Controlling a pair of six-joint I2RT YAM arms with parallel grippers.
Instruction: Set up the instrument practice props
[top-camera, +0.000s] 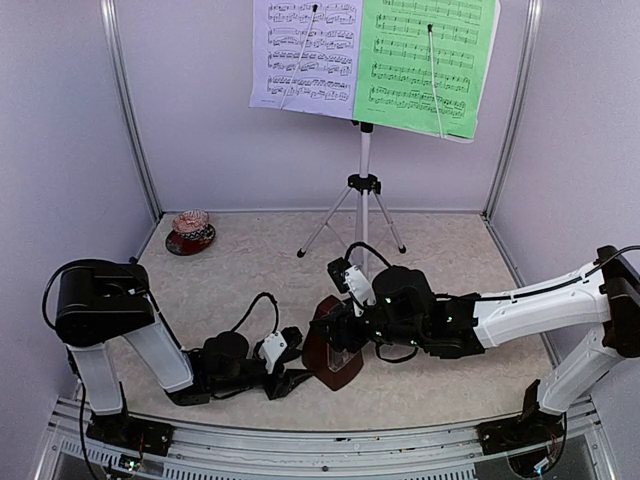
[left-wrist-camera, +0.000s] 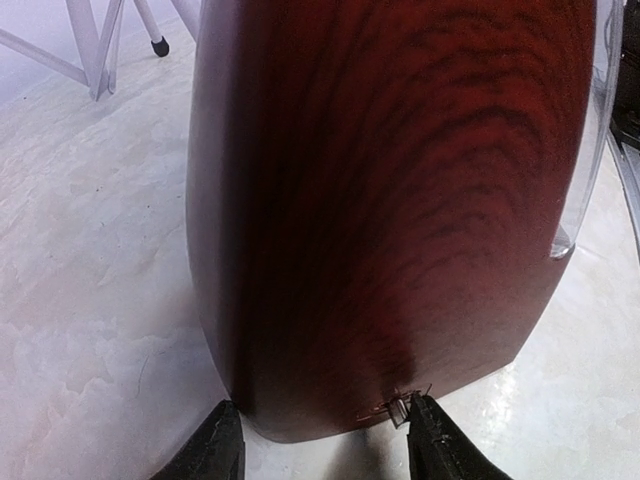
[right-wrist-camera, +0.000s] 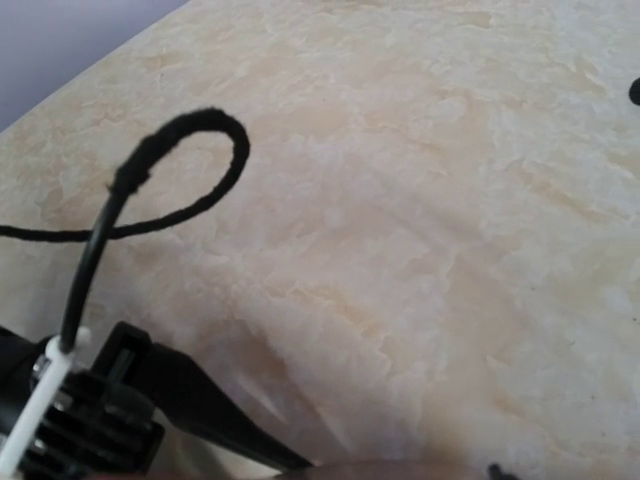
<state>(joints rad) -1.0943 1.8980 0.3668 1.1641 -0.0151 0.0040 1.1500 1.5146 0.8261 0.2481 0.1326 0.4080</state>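
Note:
The silver tripod music stand (top-camera: 364, 190) stands at the back, and its desk holds the pale lavender sheet (top-camera: 305, 50) on the left and the green sheet (top-camera: 425, 60) on the right. The brown metronome (top-camera: 333, 350) stands upright on the table between my grippers. It fills the left wrist view (left-wrist-camera: 400, 200). My left gripper (top-camera: 296, 378) is open, its fingers on either side of the metronome's winding key. My right gripper (top-camera: 338, 322) is near the metronome's top and part open around it. In the right wrist view only a sliver of the metronome (right-wrist-camera: 380, 472) shows between the fingers (right-wrist-camera: 250, 440).
A small red round object (top-camera: 190, 232) sits at the back left near the wall. Metal frame posts (top-camera: 130, 110) stand in the back corners. The tripod's legs (top-camera: 325, 228) spread over the back middle of the table. A black cable (right-wrist-camera: 150, 180) loops in the right wrist view.

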